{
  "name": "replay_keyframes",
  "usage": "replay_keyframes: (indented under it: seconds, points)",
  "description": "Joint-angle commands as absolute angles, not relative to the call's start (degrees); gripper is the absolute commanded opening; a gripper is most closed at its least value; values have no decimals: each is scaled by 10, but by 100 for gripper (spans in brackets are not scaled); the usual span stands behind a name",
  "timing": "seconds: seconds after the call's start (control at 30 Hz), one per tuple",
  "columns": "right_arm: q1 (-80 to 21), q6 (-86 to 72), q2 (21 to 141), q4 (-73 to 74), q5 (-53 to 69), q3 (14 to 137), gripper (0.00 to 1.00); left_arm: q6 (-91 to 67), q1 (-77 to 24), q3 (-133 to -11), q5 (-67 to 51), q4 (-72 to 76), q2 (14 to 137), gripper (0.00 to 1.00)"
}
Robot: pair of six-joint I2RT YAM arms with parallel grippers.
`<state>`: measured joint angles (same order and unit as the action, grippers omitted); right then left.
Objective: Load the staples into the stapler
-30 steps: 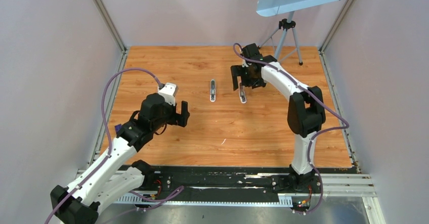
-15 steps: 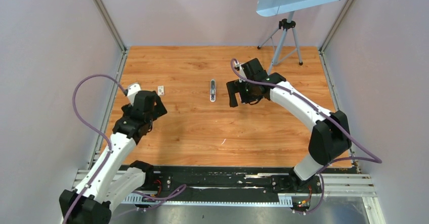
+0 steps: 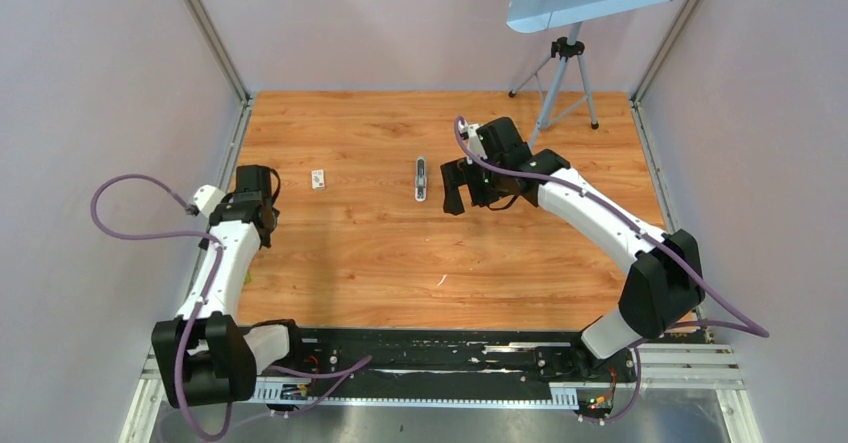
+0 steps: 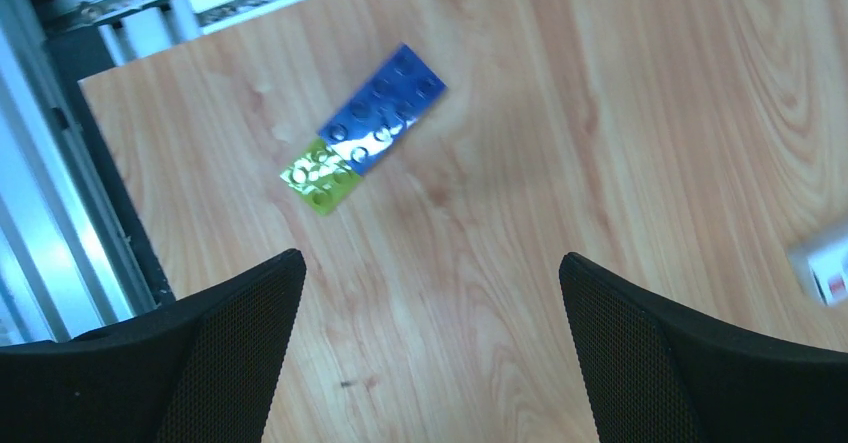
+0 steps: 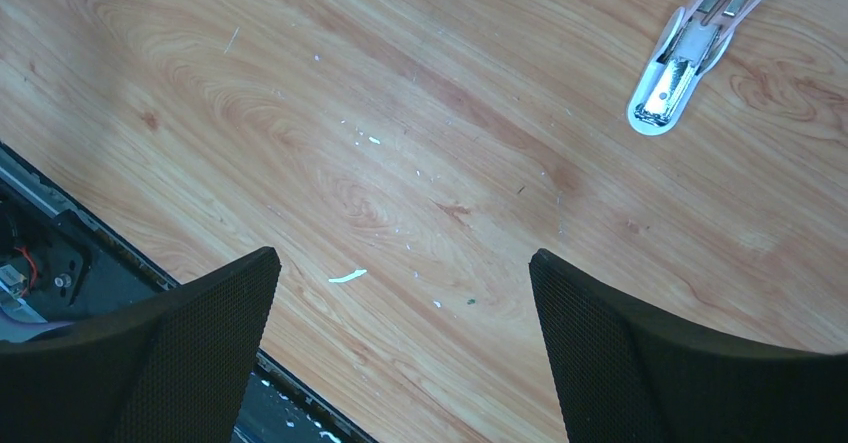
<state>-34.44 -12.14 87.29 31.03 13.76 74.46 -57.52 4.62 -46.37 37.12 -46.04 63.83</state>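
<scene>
I'm driving two white-shelled arms with black joint housings, the left arm [image 3: 225, 263] and the right arm [image 3: 600, 218], both bolted to a black base plate [image 3: 440, 348]. A purple cable [image 3: 130, 177] trails above that plate along each. The fingers [image 4: 220, 353] are black with finely dimpled pads.

Wood-grain table [image 3: 380, 253], glossy plastic bricks [image 4: 370, 123] — stapler [image 5: 665, 88] with shiny metal

Top edge cuts stapler [image 5: 682, 68]; right edge crops white box [image 4: 826, 269]
</scene>
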Motion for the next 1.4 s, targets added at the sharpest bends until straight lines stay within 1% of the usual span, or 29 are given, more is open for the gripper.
replay_keyframes:
  seconds: [0.0, 0.1, 0.17, 0.27, 0.43, 0.5, 0.67, 0.73, 0.87, 1.0, 1.13, 1.23, 1.37]
  points:
    - [-352, -130, 851, 312, 108, 754, 100, -618, 116, -462, 393, -453, 647, 100]
    - [-352, -131, 840, 312, 99, 752, 100, -597, 156, -448, 376, -407, 648, 100]
    - [-352, -130, 832, 313, 99, 749, 100, -525, 159, -434, 325, -296, 645, 100]
    - [-352, -136, 825, 311, 95, 746, 99, -433, 158, -427, 242, -186, 655, 94]
    - [-353, -134, 832, 305, 104, 753, 97, -460, 153, -489, 202, -213, 748, 90]
    - [-352, -127, 836, 306, 108, 762, 97, -434, 129, -513, 195, -196, 786, 88]
    - [-353, -112, 834, 306, 108, 775, 96, -343, 60, -592, 191, -187, 866, 88]
    - [-353, -105, 831, 305, 106, 775, 96, -349, 51, -601, 181, -180, 881, 88]
    - [-352, -99, 827, 304, 101, 771, 96, -325, 41, -601, 126, -124, 901, 85]
    - [-352, -92, 818, 301, 103, 761, 96, -250, 28, -656, 110, -146, 961, 82]
    - [-353, -85, 812, 300, 101, 761, 96, -213, 18, -686, 88, -155, 1010, 77]
    - [-352, -73, 805, 301, 94, 760, 96, -199, 6, -694, 85, -146, 1035, 73]
    - [-352, -69, 792, 300, 80, 756, 96, -183, -26, -704, 109, -146, 1064, 73]
